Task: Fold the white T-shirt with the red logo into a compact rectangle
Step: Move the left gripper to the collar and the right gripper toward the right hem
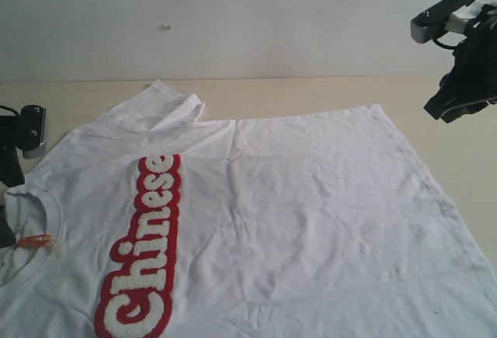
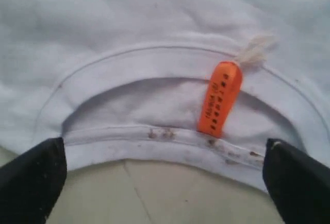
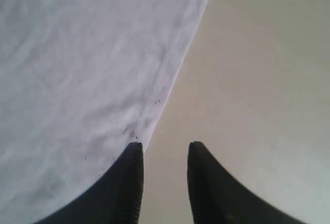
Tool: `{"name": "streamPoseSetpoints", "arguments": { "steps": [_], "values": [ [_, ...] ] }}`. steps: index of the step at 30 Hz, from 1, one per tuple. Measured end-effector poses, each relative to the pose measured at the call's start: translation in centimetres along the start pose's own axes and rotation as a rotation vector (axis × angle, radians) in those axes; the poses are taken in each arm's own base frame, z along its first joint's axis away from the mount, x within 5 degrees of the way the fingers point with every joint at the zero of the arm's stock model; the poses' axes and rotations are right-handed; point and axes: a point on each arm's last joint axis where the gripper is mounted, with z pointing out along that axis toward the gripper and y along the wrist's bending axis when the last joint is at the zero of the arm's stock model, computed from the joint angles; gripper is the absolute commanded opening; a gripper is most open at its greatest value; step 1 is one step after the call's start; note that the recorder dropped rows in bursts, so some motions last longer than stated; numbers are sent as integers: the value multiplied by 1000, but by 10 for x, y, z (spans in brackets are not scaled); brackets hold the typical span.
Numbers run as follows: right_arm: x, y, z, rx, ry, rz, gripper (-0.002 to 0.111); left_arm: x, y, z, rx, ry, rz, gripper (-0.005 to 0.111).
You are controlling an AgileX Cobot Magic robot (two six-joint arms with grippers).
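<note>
White T-shirt (image 1: 311, 198) lies flat on a pale table (image 1: 311, 93), red logo (image 1: 147, 252) facing up, with a gripper at each end.
Its long axis runs across the exterior view, with the collar (image 2: 154, 64) at the left and the hem (image 3: 165, 80) at the right. The left gripper (image 2: 164, 152) sits low just beyond the collar and orange neck tag (image 2: 220, 98), jaws spread wide and empty; it seems the nearer arm. The right gripper (image 3: 164, 149) hovers raised over the hem edge, jaws slightly parted, holding nothing.

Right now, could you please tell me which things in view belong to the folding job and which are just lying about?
Job: white T-shirt, red logo, left gripper, right gripper.
Lying about: small white speck behind the table.
</note>
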Motion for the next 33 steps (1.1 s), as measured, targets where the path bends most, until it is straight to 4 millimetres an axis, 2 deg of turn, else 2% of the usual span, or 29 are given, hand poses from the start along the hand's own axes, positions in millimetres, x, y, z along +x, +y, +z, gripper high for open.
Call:
{"name": "streamPoseSetpoints", "arguments": {
  "steps": [9,15,26,33],
  "values": [
    [-1,0,0,4,-7,0,31,-4,8,0,-83,-48,-16,105],
    [0,0,0,2,-4,-2,31,-7,-2,3,-1,-58,86,105],
    [-1,1,0,-11,-9,-5,31,-4,-9,9,96,-17,162,105],
    [0,4,1,-40,-1,-100,31,0,-13,31,214,0,201,105]
  ]
}}
